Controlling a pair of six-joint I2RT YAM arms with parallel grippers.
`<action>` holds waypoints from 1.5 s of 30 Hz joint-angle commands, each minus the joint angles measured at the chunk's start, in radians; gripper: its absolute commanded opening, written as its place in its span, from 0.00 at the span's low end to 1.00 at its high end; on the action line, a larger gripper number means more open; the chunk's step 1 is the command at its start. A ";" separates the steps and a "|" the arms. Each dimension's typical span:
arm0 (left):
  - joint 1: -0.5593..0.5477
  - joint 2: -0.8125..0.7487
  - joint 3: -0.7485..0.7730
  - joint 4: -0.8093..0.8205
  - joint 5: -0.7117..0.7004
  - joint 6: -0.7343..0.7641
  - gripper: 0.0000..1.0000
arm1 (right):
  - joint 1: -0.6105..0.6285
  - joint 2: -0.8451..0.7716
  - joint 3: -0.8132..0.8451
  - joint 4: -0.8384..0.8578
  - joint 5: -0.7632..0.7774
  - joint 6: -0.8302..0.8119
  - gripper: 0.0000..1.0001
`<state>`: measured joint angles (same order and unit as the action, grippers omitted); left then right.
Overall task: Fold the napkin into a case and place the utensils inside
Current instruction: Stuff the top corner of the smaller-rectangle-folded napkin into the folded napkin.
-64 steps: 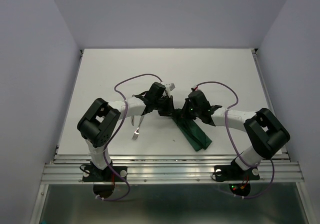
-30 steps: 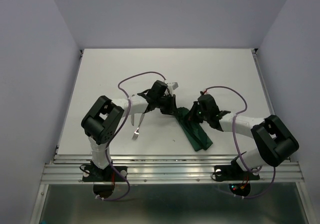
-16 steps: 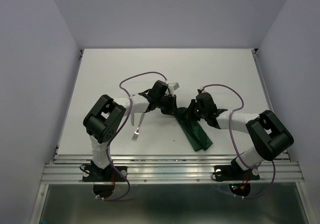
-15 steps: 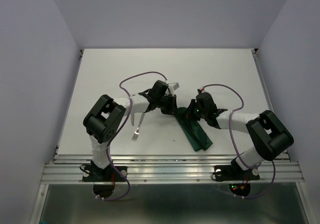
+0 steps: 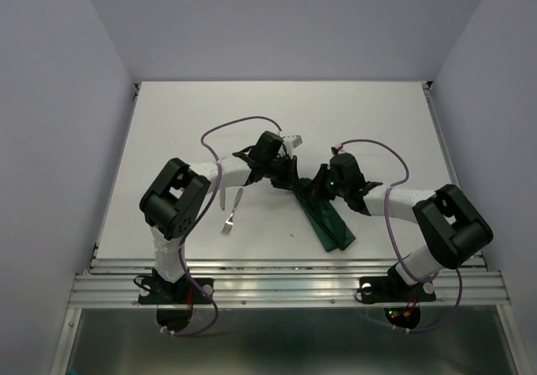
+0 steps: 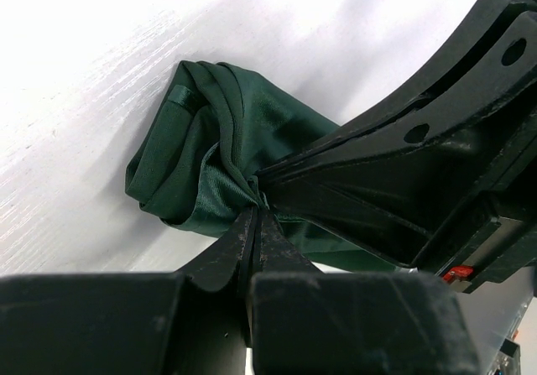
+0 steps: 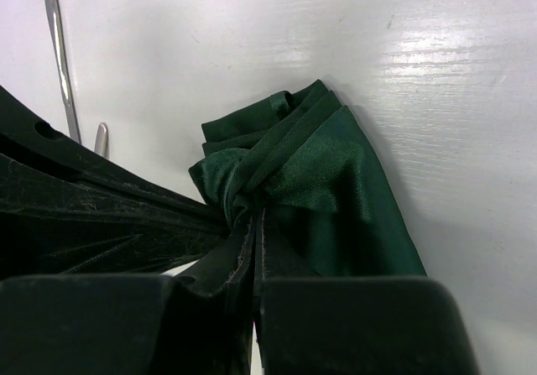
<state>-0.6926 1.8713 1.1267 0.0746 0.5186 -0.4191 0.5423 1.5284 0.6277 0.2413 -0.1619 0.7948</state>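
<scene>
1. Both my grippers pinch the same bunched far end of the napkin (image 5: 329, 221), tips nearly meeting. If I pull them apart unevenly, I judge the slick cloth could slide out of one pinch.
2. The rest of the napkin lies on the table (image 5: 377, 123) as a narrow folded strip running toward the near right. Lifting too high could drag it and undo the folds.
3. The utensils (image 7: 57, 65) lie on the bare table left of the napkin, outside it and close to my left arm. A careless sweep could knock them away.
4. My left gripper (image 6: 254, 217) is almost closed, clamping a thin gathered fold of napkin.
5. My right gripper (image 7: 254, 217) is fully closed on the same gathered end, from the opposite side.
</scene>
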 commanded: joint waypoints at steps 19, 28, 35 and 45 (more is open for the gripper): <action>0.002 -0.004 0.025 0.008 0.035 0.054 0.00 | 0.001 0.177 0.004 0.145 0.027 0.086 0.01; 0.015 -0.061 -0.050 0.094 0.153 0.143 0.00 | -0.008 0.053 -0.065 0.142 0.053 0.096 0.01; -0.005 -0.012 0.010 0.105 0.247 0.200 0.00 | -0.018 -0.108 -0.095 0.064 0.110 0.101 0.01; -0.016 0.014 0.024 0.122 0.297 0.229 0.00 | -0.070 -0.271 -0.157 -0.013 0.136 0.110 0.02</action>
<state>-0.7052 1.8843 1.1145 0.1619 0.7620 -0.2279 0.4915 1.2819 0.4957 0.2546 -0.0463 0.8951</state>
